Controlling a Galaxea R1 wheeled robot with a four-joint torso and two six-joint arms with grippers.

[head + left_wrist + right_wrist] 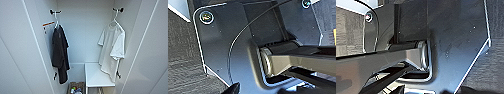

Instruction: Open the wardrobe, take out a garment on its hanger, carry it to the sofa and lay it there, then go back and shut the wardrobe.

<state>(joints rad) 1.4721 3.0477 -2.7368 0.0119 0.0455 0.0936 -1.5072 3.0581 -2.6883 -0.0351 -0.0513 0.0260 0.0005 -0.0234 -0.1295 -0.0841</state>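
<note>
Two doors open on wardrobe (83, 32) | garment (112, 50) on hanger (115, 18), right side | jaws: both open

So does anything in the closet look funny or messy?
Not much. The wardrobe stands open, with the white T-shirt and a black garment each hanging from a hook. The T-shirt hangs a bit crooked, its hem lower on one side. A basket of small things sits at the bottom.

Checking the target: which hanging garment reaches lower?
The black garment, on the left hook in the wardrobe; its hem hangs lower than the white T-shirt on the right hook.
</note>
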